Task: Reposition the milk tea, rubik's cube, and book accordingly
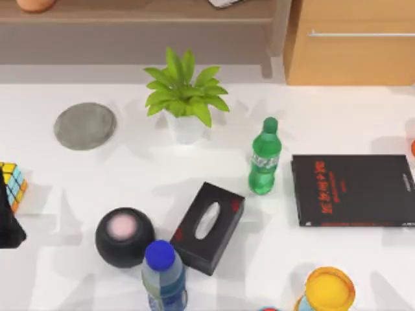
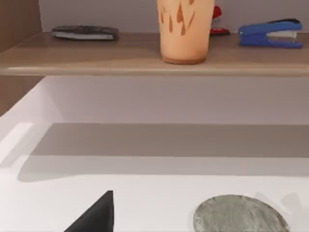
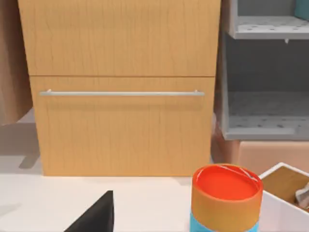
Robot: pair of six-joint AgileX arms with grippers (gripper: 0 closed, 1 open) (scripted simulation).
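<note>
The milk tea [image 2: 186, 31] stands upright on the wooden shelf [image 2: 145, 55] behind the table; its base shows at the back left [image 1: 35, 5]. The rubik's cube [image 1: 13, 184] rests on the table at the far left edge. My left gripper [image 1: 8, 227] is just in front of the cube; a black part of it [image 2: 96, 215] shows in the left wrist view, facing the shelf. A black part of my right gripper [image 3: 96, 215] faces a wooden drawer cabinet [image 3: 120, 87]. On a grey rack's upper shelf lies a teal-blue sliver [image 3: 303, 8]; I cannot tell whether it is the book.
On the table are a grey round pad [image 1: 85, 126], potted plant [image 1: 185, 97], green bottle [image 1: 264, 157], black book with red characters [image 1: 353, 190], black tissue box [image 1: 207, 227], black sphere [image 1: 124, 237], blue-capped bottle [image 1: 163, 275] and yellow-orange round-topped thing [image 1: 329, 288]. A blue stapler [image 2: 270, 35] lies on the shelf.
</note>
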